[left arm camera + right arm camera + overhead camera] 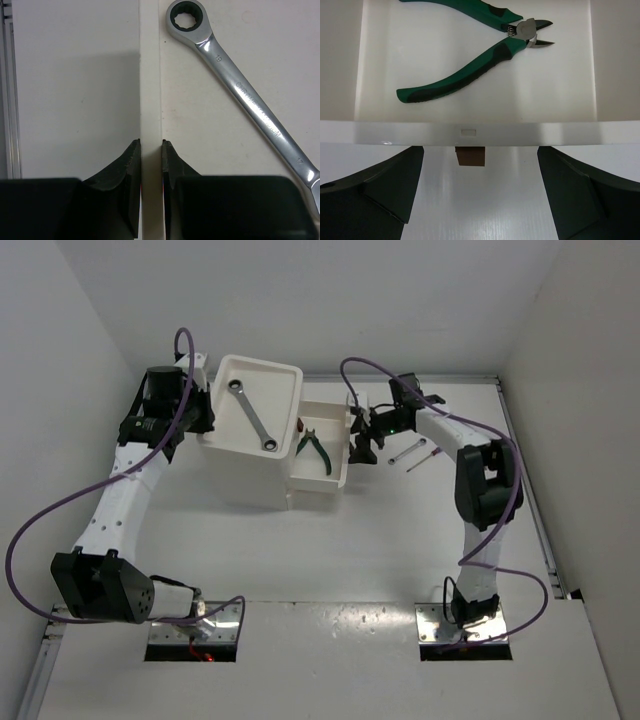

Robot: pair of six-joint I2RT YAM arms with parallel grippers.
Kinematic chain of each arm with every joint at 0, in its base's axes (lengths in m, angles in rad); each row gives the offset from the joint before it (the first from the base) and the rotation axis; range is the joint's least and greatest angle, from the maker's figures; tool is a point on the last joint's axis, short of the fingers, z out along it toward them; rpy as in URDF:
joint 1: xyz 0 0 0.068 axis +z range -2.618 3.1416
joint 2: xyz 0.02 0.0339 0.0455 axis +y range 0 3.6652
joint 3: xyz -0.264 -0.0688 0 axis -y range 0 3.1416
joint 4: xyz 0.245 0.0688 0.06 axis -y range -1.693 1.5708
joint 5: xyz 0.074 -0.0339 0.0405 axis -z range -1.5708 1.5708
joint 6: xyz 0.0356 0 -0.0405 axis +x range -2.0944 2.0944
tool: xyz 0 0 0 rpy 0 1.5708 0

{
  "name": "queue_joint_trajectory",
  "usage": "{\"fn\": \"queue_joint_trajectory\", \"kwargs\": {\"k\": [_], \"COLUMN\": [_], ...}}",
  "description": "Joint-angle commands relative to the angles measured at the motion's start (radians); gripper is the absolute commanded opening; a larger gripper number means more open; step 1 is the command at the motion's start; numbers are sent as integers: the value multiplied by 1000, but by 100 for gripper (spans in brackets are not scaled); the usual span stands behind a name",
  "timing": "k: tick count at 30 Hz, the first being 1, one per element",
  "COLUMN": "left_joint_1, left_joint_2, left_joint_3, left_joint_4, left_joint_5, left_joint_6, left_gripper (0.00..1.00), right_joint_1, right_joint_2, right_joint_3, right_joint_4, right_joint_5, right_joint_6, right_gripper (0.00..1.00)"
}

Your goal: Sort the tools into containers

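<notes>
The white drawer unit (250, 455) has a rimmed tray top holding a long silver wrench (252, 417), which also shows in the left wrist view (240, 95). My left gripper (205, 418) is shut on the tray's left rim (150, 75), one finger on each side. A drawer (335, 480) is pulled out to the right with green-handled pliers (315, 451) inside; they also show in the right wrist view (465, 72). My right gripper (362, 437) is open and empty, its jaws straddling the drawer's brown handle (470, 156) without touching it. Yellow-handled pliers are out of view.
A small silver wrench (398, 454) and a thin screwdriver (424, 458) lie on the table right of the right gripper. White walls close in the table on the left, back and right.
</notes>
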Motion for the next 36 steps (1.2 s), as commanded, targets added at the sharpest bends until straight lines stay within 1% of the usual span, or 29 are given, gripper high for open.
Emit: {"fn": "queue_joint_trajectory", "kwargs": {"k": [1,4,6,10,17,25,28,33,36], "left_joint_1": [-10,-10,-10,-21,-30,-30,-30,-30,-30], "left_joint_2": [57,57,57,57,66,66,66,66,66], "left_joint_3": [-23,-23,-32,-33,-52,-62,-71,-71,-71], "left_joint_4": [-44,-44,-35,-35,-35,-25,-25,-16,-16], "left_joint_5": [101,110,110,119,128,137,147,156,156], "left_joint_6": [2,2,-9,-18,-18,-27,-27,-37,-37], "left_gripper": [0,0,0,0,0,0,0,0,0], "right_joint_1": [44,67,82,113,142,194,215,248,257], "right_joint_2": [15,15,24,49,49,81,90,127,150], "right_joint_3": [43,61,72,110,110,110,110,121,130], "right_joint_4": [31,61,106,135,230,409,472,551,626], "right_joint_5": [-75,-65,-41,-41,-41,-41,-50,-41,-32], "right_joint_6": [-33,-13,33,75,185,352,404,489,576], "right_gripper": [96,96,96,96,97,97,99,99,99]}}
